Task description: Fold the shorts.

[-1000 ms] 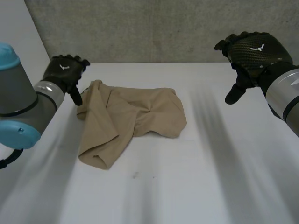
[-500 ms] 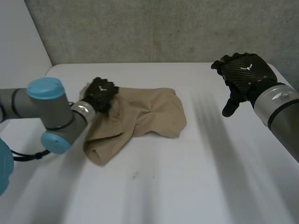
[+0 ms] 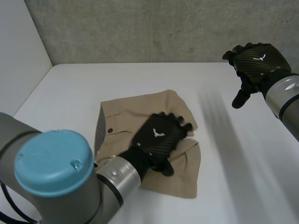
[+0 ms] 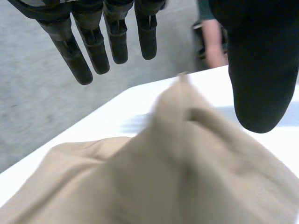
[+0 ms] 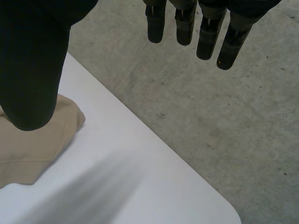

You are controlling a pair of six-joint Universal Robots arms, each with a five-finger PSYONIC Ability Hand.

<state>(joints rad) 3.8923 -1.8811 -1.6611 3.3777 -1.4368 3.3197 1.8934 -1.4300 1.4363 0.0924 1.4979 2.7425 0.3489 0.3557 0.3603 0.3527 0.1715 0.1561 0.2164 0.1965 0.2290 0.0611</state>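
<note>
The left hand point(image 3: 160, 136) is over the middle of the beige shorts point(image 3: 124, 109), with fingers straight and thumb apart, pinching nothing. The shorts lie rumpled near the middle of the bench point(image 3: 65, 88). The right hand point(image 3: 256, 58) hangs well apart to their right, also spread, so I judge the left hand the nearer one for the fold.

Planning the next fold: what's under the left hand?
The shorts, about their middle, lie beneath the open left hand. The cloth right below the palm is covered, but the hand hovers above it rather than pressing.
</note>
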